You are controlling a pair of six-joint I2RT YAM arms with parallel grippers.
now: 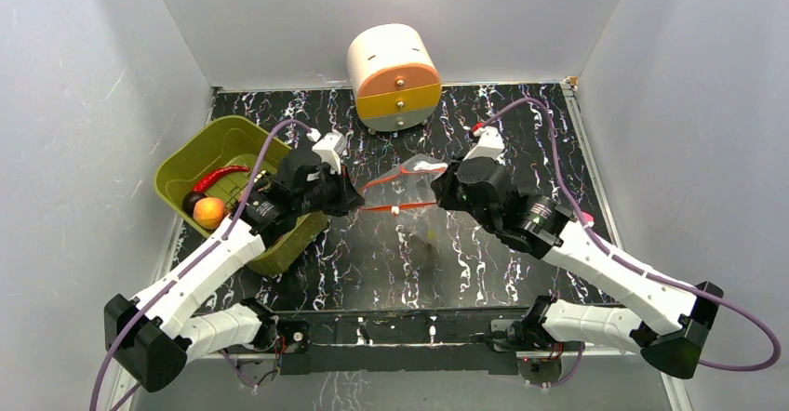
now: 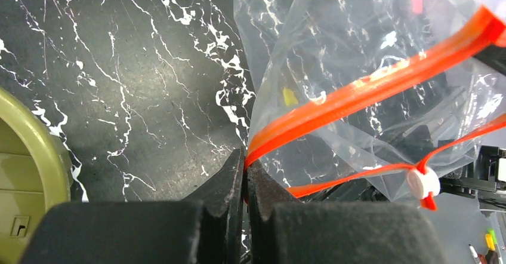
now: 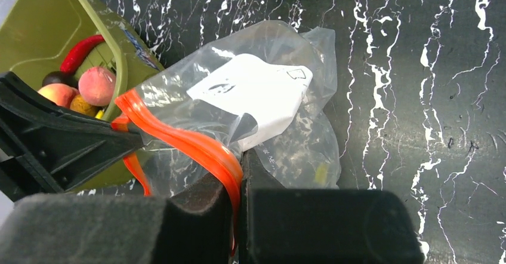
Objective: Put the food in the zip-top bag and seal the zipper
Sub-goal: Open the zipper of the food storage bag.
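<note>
So the left gripper [image 2: 244, 159] has its fingers pressed right together on the end of the zipper [image 2: 370, 85]; in the left wrist view the red-orange strip runs straight down into the pinch. Same deal on the other side: the right gripper [image 3: 240, 159] is clamped tight on the zipper too, with the orange strip disappearing between its pads.

Between them hangs the zip-top bag [image 1: 414, 174], held up over the middle of the table [image 1: 484, 253], just right of the basket. It's clear and crinkly, with a white label [image 3: 250, 88] on one face. From the top view the red strip shows as two lines that stand apart, one bowing up toward the back and one running straight between the grippers, with a little white slider tab [image 2: 422, 182] sitting on the thinner line.

A small yellow bit [image 2: 289, 97] shows through the plastic, but honestly I can't tell whether it's inside the bag or lying on the table under it.

The rest of the food sits in the olive-green basket [image 1: 186, 165] at the left, right beside the left arm's wrist: a pink round fruit [image 3: 96, 85], an orange-ish one [image 1: 208, 212], a dark ball [image 1: 193, 201] and a long red piece [image 1: 219, 177].

At the back edge there's a white round drawer unit [image 1: 395, 76] with an orange and a yellow drawer front, well apart from the bag.
</note>
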